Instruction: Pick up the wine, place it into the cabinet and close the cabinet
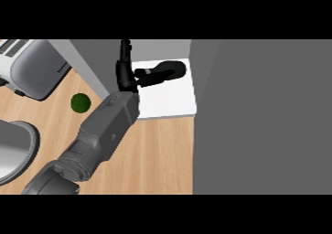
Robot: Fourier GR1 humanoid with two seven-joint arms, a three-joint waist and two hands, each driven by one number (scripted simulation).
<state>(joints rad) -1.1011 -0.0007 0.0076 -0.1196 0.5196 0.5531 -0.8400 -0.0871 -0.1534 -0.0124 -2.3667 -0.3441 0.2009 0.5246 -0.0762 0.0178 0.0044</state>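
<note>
The wine bottle (163,71) is dark and lies on its side on the white shelf (168,98) inside the cabinet, with its neck pointing left. My left hand (124,68) stands edge-on right at the neck's end, fingers straight and pointing away from me. The fingers do not curl round the bottle, so the hand is open. It sits between the bottle and a grey door panel (94,61) that angles out on the shelf's left. Whether the hand touches that panel is unclear. A wide grey cabinet face (263,114) fills the right side.
A silver toaster (26,66) stands at the back left of the wooden counter (155,151). A green lime (80,103) lies beside my forearm. A grey round pan (9,151) sits at the left edge.
</note>
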